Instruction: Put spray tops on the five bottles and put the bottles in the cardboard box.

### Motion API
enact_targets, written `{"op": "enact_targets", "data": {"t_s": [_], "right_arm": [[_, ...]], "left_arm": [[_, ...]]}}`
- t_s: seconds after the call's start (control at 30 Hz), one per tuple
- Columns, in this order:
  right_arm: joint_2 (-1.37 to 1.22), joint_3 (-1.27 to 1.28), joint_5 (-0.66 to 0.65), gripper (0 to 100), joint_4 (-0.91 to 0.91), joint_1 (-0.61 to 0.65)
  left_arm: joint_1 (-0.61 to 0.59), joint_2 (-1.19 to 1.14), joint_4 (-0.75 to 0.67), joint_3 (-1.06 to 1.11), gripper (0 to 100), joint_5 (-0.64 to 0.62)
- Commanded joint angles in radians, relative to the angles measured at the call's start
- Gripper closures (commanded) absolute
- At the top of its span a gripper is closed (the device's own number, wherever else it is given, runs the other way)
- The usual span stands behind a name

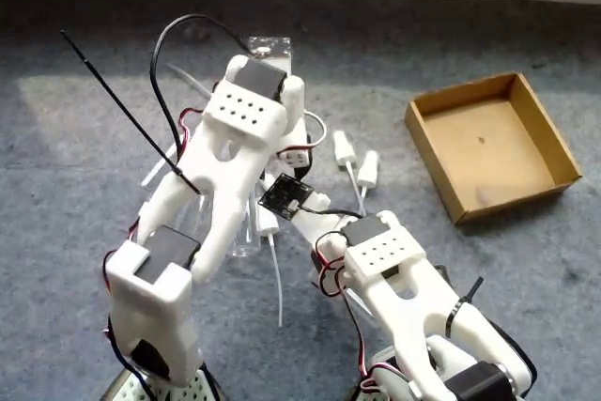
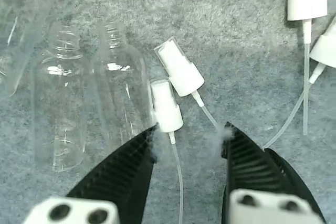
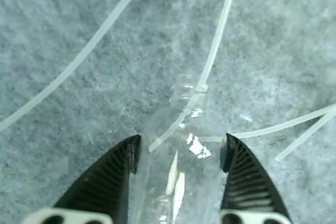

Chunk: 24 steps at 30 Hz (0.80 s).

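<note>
White printed shells on both arms, with black servo blocks set into them. The left arm (image 1: pixel 225 166), the one farther from the cardboard box (image 1: pixel 488 152), shows a plate dotted with small holes, a looping black cable (image 1: pixel 174 44) and red, white and black wires. The right arm (image 1: pixel 404 279), nearer the box, has the same holed plate plus a black zip tie (image 1: pixel 463 305). Left gripper (image 2: pixel 189 129) and right gripper (image 3: pixel 181 140): black ribbed jaws on white bases with dark screw holes.
</note>
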<state>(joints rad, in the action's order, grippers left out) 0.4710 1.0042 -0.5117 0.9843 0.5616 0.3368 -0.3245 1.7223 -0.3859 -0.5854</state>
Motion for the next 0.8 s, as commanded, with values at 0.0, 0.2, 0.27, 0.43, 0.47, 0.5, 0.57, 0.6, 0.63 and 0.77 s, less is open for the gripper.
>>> {"op": "enact_targets", "data": {"t_s": [0.0,0.2,0.27,0.43,0.47,0.5,0.57,0.6,0.63,0.77], "right_arm": [[0.025,0.005,-0.005,87.6,-0.018,0.002],[0.025,0.005,-0.006,87.6,-0.018,0.002],[0.025,0.005,-0.006,87.6,-0.018,0.002],[0.025,0.007,-0.005,87.6,-0.016,0.002],[0.025,0.007,-0.006,87.6,-0.016,0.002],[0.025,0.007,-0.006,87.6,-0.016,0.002],[0.025,0.007,-0.006,87.6,-0.016,0.002],[0.025,0.007,-0.006,87.6,-0.016,0.002],[0.024,0.007,-0.008,87.6,-0.016,0.002],[0.024,0.007,-0.008,87.6,-0.016,0.002]], "left_arm": [[0.010,-0.044,0.020,-0.085,82,-0.018],[-0.010,-0.154,0.017,-0.091,81,-0.018],[-0.025,-0.179,-0.003,-0.102,81,-0.018],[-0.044,-0.242,-0.020,-0.194,81,-0.018],[-0.044,-0.259,-0.020,-0.208,81,-0.018],[-0.044,-0.275,-0.020,-0.217,81,-0.018],[-0.048,-0.314,-0.025,-0.229,81,-0.018],[-0.050,-0.334,-0.026,-0.239,81,-0.018],[-0.053,-0.354,-0.026,-0.249,81,-0.018],[-0.061,-0.420,-0.020,-0.321,81,-0.020]]}}
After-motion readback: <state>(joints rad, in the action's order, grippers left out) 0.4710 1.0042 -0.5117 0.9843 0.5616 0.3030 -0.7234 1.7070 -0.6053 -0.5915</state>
